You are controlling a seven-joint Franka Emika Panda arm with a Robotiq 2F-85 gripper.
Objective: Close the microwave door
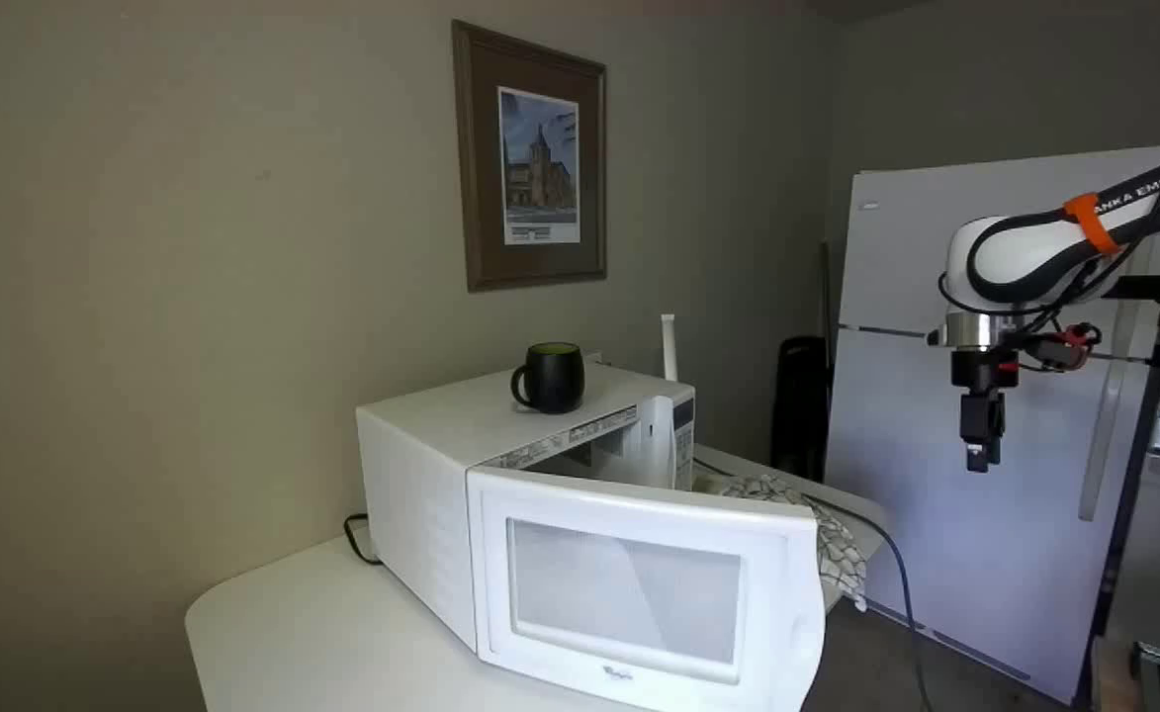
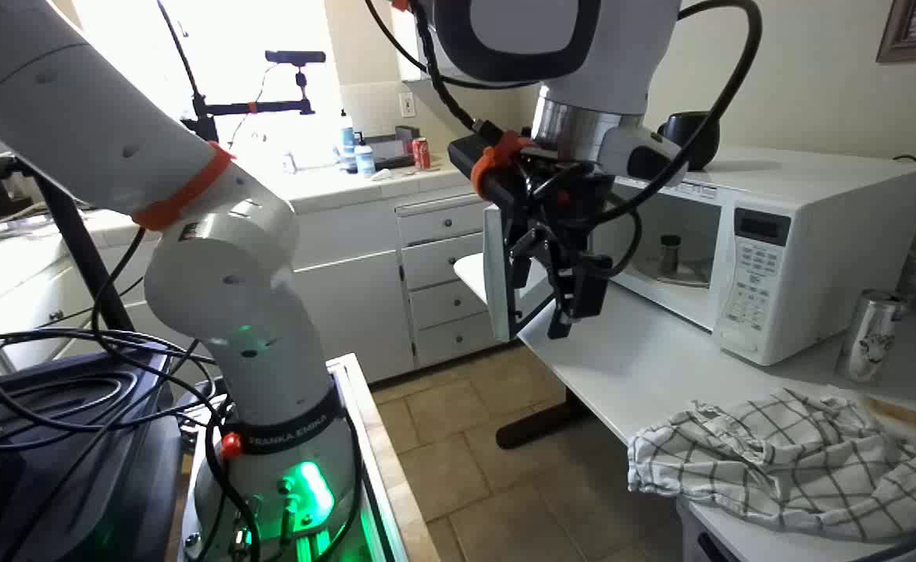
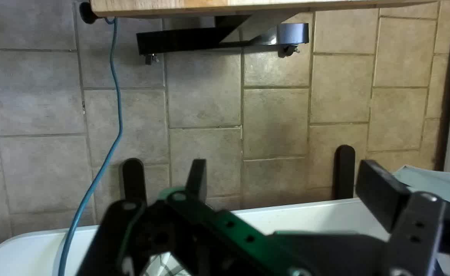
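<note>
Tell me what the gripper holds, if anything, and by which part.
Nothing is held: the gripper is open, its fingers apart; the microwave door stands open, ungripped.

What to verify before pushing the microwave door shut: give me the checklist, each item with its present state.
1. Microwave door closed: not ok; it stands open.
2. Jaws free: ok; wide apart, holding nothing.
3. Jaws touching the door: not ok; an exterior view shows a gap.
4. Checked cloth apart from the door: ok.
5. Microwave empty inside: not ok; a small dark object shows in it.
6. Black mug safe from a jolt: cannot tell; it stands upright on top.
</note>
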